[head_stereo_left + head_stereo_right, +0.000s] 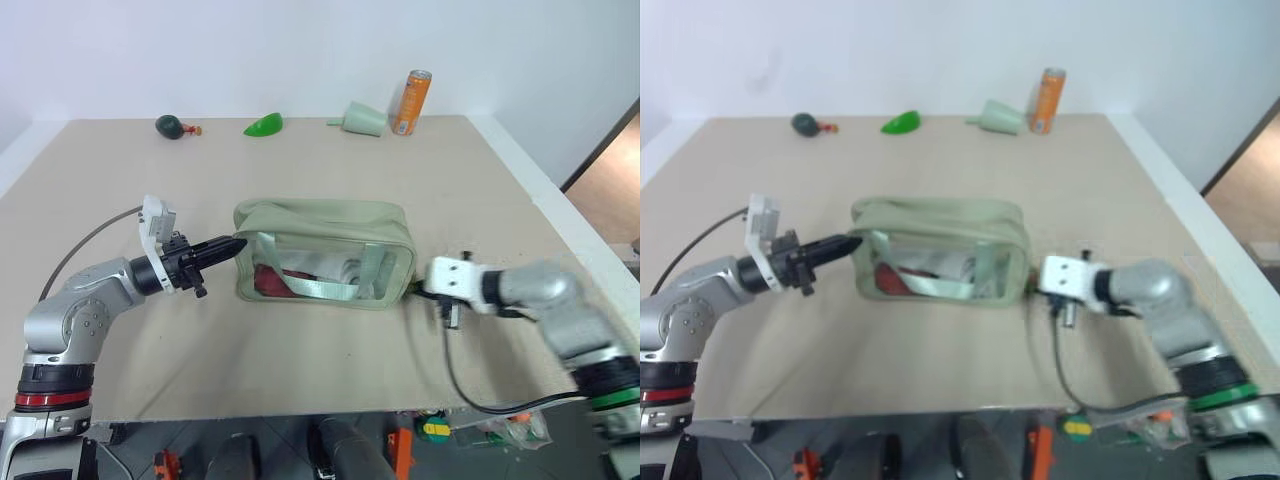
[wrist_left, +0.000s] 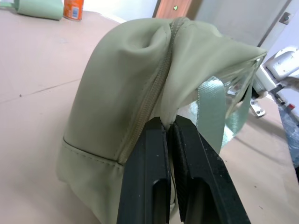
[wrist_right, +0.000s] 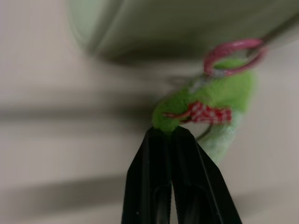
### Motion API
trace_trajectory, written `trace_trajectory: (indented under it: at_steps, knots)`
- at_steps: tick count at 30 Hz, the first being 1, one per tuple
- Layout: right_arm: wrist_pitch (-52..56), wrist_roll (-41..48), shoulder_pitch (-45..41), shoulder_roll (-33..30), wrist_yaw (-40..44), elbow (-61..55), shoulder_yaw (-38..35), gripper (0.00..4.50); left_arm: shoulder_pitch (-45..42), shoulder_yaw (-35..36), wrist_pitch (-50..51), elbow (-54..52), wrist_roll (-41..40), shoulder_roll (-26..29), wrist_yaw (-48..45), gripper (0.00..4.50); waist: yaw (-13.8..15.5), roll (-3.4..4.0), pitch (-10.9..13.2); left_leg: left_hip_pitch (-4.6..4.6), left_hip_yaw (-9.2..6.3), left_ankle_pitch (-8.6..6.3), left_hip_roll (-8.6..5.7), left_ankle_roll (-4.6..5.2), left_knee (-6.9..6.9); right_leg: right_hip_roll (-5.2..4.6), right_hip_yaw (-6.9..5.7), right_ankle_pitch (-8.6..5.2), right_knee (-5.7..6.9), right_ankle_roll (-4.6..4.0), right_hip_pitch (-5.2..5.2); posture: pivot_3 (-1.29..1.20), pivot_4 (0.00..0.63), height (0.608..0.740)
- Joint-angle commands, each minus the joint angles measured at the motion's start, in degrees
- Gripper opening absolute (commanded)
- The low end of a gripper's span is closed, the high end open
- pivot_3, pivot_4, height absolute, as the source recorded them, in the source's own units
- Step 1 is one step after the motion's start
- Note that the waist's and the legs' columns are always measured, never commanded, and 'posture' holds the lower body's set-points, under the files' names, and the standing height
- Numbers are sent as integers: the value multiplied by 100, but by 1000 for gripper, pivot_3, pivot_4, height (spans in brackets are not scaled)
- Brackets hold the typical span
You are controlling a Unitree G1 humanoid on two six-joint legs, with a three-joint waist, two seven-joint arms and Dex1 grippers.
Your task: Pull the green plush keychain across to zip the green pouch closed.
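- Looking down from the head: the green pouch (image 1: 322, 254) lies mid-table, left gripper (image 1: 236, 244) pinching its left end, right gripper (image 1: 418, 291) at its right end; the zip pull looks nearly finished.
- Left wrist: black fingers (image 2: 154, 177) clamp the pouch fabric beside the zipper, bracing it.
- Right wrist: fingertips pinch the green plush keychain (image 3: 219, 100), just beside the pouch.
- Next, probably release; open table (image 1: 500, 200) lies rightward, its edge beyond.
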Motion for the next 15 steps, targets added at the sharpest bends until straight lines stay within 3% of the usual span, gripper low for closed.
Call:
trace_trajectory:
  at_steps: [1,8,10,15]
  knots:
    - [25,48,-131,265,-150,379,-48,13,-48,45,157,44,-41,5,97,0,-30,-10,0,8,-4,2,0,0,5,2,-1,-3,-2,-5,14,0,150,740]
    - [-47,328,-171,408,-196,367,-285,13,-2,150,271,36,-93,4,285,0,-57,-13,-2,21,-7,4,-1,4,6,0,16,-7,-2,-12,24,0,150,740]
    - [-69,545,-274,431,-273,361,-523,644,-8,154,297,64,-97,2,312,0,-57,-12,-1,20,-6,3,-2,4,3,1,16,0,-2,0,23,0,150,740]
    - [714,1606,-160,275,301,-328,-1094,2377,-145,286,441,150,-304,-78,367,1698,-55,-10,1,4,-11,1,-12,4,-8,5,13,0,-1,0,19,0,150,740]
